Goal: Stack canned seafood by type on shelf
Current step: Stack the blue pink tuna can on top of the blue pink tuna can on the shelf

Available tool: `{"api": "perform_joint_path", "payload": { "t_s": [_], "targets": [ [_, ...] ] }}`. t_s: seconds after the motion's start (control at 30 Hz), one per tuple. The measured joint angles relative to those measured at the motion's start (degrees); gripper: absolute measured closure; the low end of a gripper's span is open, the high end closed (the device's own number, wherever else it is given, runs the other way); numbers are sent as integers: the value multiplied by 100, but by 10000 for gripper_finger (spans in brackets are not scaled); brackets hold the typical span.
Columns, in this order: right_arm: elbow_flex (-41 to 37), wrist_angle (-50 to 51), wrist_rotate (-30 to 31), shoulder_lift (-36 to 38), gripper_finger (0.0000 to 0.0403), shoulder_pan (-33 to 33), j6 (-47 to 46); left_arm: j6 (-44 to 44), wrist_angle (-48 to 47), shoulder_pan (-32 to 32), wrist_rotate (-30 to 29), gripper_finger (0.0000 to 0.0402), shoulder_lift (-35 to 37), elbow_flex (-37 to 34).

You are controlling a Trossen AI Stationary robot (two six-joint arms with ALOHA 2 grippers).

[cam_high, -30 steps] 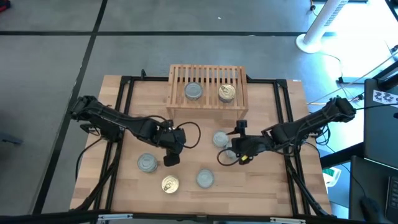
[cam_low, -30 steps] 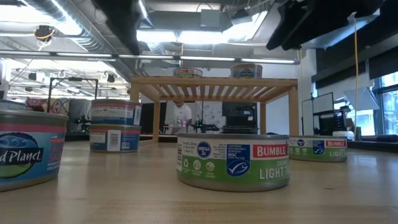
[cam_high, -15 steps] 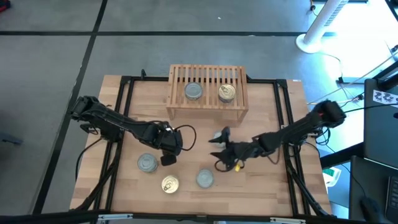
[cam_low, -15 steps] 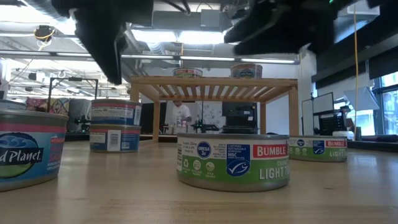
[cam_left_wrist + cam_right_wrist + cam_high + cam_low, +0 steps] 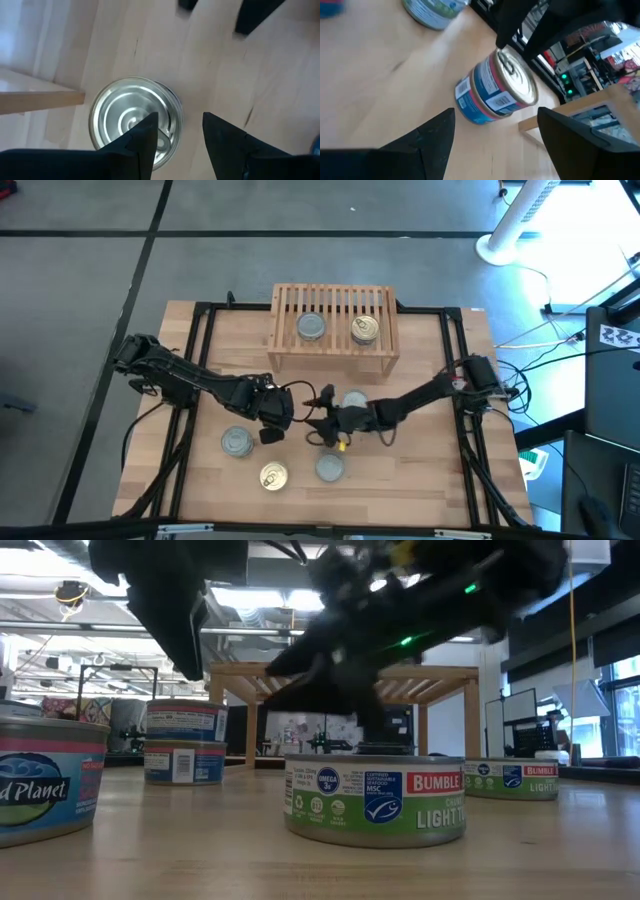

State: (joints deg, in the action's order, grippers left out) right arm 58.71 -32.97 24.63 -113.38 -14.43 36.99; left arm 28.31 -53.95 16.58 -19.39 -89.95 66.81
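The table is showing pale, smooth, matt wood planks. The shelf is showing light unfinished-looking wood slats. The gold-topped tin is gleaming as polished metal, while the silver-topped tin is looking duller. The green-labelled tin is wearing glossy printed paper. The stacked tins are showing a shiny ridged metal lid and glossy label.

Grey floor surrounds the light wooden table; bright ceiling lights glow overhead.
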Motion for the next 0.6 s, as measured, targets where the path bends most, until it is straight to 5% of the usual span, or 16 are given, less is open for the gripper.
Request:
{"api": "perform_joint_path", "payload": {
  "t_s": [0.6],
  "targets": [
    [857,-46,-89,-787,123,260,105,-119,65,0,-89,251,-337,0]
  ]
}}
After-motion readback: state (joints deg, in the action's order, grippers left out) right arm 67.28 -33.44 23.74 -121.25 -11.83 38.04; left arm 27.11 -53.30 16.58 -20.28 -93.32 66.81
